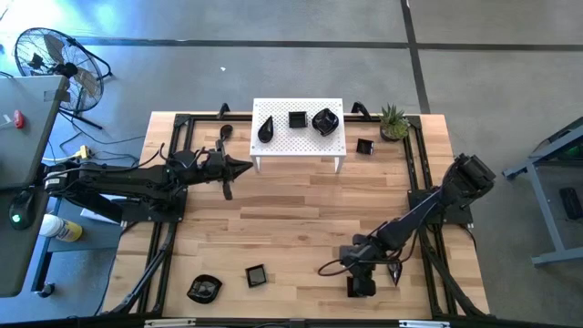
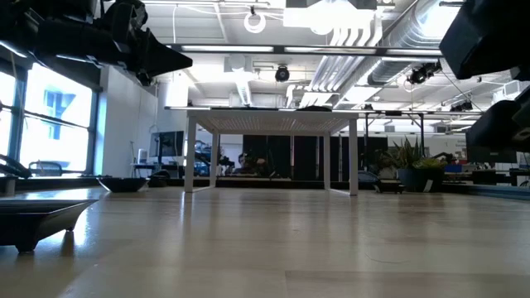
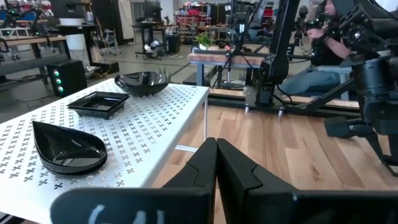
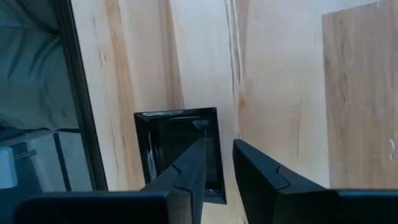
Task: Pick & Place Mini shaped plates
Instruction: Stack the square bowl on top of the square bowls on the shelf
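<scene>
Three glossy black mini plates sit on the white perforated stand (image 1: pixel 298 137): a teardrop (image 3: pixel 68 149), a square (image 3: pixel 99 102) and a rounded one (image 3: pixel 142 82). My left gripper (image 1: pixel 239 168) hovers shut and level just left of the stand's near edge. Near the table's front right, my right gripper (image 4: pixel 217 149) slants down, open, over a small square plate (image 4: pixel 168 143) that lies flat on the wood. One finger (image 4: pixel 196 162) stands over the plate's hollow and the other (image 4: pixel 249 165) stands outside its rim. In the high view this plate (image 1: pixel 363 290) is mostly under the gripper. My right gripper straddles one side rim (image 4: pixel 219 163) of the square plate, coming from above at a slant. I cannot tell whether either finger touches the rim. The plate lies flat on the table.
Other plates lie on the table: a rounded one (image 1: pixel 204 289) and a square one (image 1: pixel 256 274) at the near left, and a small square one (image 1: pixel 364 146) by the green plant (image 1: pixel 393 121). Black frame rails (image 1: pixel 168 228) run along both sides. A person (image 3: pixel 320 43) sits beyond the table.
</scene>
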Robot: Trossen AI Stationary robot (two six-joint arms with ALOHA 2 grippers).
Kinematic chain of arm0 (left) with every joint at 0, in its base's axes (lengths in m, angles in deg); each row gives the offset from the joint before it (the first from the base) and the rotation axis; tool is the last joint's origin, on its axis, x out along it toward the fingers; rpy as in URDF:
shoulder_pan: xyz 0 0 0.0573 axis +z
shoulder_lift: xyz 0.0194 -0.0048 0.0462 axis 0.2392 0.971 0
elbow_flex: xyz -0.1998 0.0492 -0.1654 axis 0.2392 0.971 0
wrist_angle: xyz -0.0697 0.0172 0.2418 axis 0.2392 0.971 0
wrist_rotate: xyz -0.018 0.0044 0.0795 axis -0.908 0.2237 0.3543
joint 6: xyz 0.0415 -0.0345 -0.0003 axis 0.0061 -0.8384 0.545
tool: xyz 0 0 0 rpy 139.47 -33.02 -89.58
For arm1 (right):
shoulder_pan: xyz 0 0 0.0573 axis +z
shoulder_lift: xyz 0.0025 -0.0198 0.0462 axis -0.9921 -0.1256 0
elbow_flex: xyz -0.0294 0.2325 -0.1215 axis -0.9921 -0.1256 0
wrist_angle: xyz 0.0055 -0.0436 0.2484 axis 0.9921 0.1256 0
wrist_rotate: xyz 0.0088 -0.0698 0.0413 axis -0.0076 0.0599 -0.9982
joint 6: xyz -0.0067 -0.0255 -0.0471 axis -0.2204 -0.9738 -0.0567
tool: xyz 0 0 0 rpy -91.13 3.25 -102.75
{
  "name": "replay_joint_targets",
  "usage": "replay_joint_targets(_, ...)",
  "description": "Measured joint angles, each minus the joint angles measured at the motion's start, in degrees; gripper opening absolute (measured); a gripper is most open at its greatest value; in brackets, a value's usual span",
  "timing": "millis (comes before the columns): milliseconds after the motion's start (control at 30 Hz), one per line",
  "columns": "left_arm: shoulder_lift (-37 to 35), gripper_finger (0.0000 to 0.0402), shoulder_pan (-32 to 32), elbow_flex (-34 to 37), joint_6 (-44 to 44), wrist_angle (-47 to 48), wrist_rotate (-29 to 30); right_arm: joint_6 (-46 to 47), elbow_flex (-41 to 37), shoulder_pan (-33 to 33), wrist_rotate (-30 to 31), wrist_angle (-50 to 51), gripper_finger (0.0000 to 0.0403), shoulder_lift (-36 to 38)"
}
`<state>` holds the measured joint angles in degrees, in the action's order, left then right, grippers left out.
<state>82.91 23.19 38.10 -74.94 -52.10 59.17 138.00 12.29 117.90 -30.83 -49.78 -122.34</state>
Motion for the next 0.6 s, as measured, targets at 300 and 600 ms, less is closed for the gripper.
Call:
replay_joint_targets(300, 0.0, 0.0005, 0.0, 0.0, 0.0, 0.1, 0.0, -0.4, -0.3, 0.3, 0.6, -1.1, 0.0075, -1.8)
replay_joint_targets(600, 0.0, 0.0005, 0.0, 0.0, 0.0, 0.4, 0.1, -0.5, -0.3, 1.3, -1.2, -2.2, 0.0075, -4.4)
